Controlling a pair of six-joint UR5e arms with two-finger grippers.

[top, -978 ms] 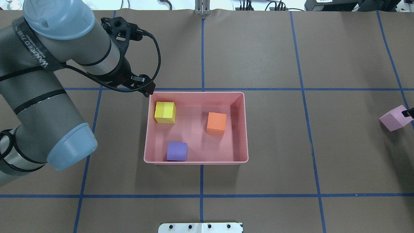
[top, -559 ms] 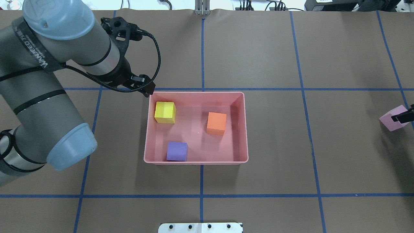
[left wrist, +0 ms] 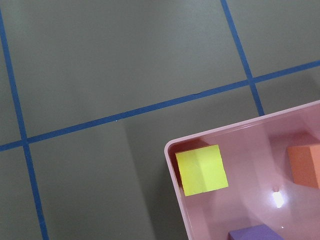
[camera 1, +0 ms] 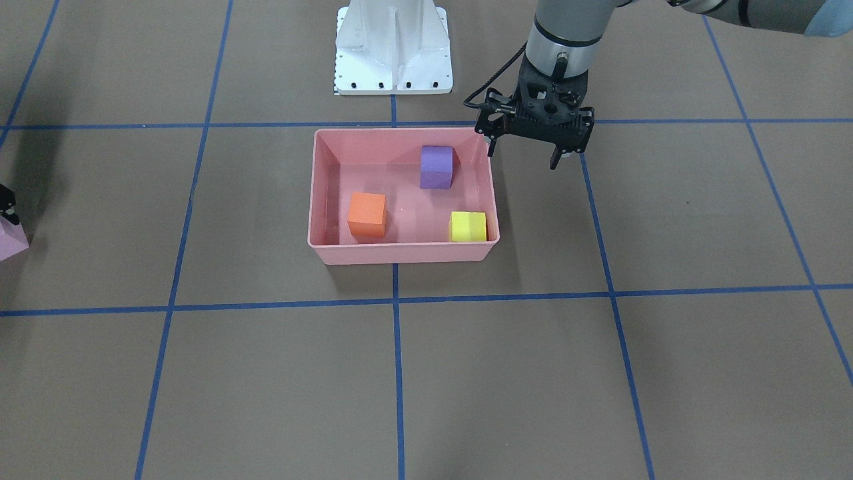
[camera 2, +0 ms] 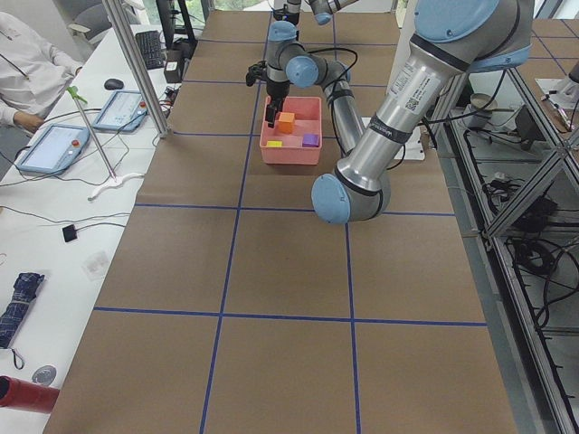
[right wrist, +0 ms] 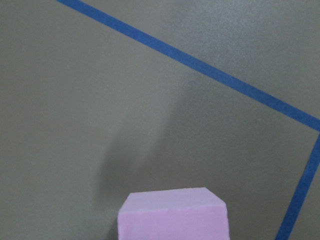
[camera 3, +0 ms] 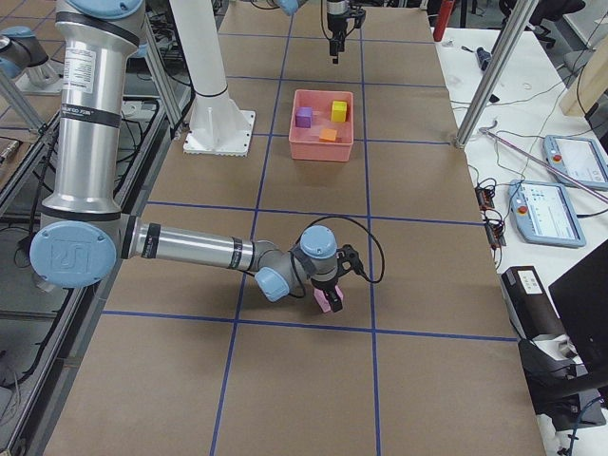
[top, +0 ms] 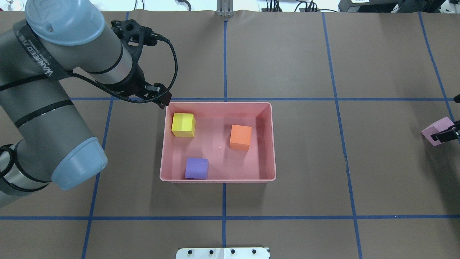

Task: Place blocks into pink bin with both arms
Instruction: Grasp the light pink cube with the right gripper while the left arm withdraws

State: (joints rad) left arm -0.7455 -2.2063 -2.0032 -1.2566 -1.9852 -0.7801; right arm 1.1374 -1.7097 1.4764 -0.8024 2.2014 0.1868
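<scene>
The pink bin (top: 219, 103) stands mid-table and holds the yellow block (top: 183, 125), the orange block (top: 240, 137) and the purple block (top: 196, 168). All three also show in the front view: the yellow block (camera 1: 468, 227), the orange block (camera 1: 367, 214) and the purple block (camera 1: 436, 167). My left gripper (camera 1: 523, 159) is open and empty, hovering just outside the bin's corner nearest the yellow block. The light pink-lilac block (top: 431, 135) sits on the table at the far right edge. My right gripper (top: 445, 135) is down at this block; only part of it shows, so I cannot tell whether it is shut.
The white pedestal base (camera 1: 392, 47) stands behind the bin on the robot's side. Blue tape lines grid the brown table cover. An operator (camera 2: 27, 63) sits beside the table's far long edge, with tablets and metal posts nearby.
The right gripper's visible finger has moved lower and further across the pink-lilac block, which has stayed in place. The left arm has barely moved.
</scene>
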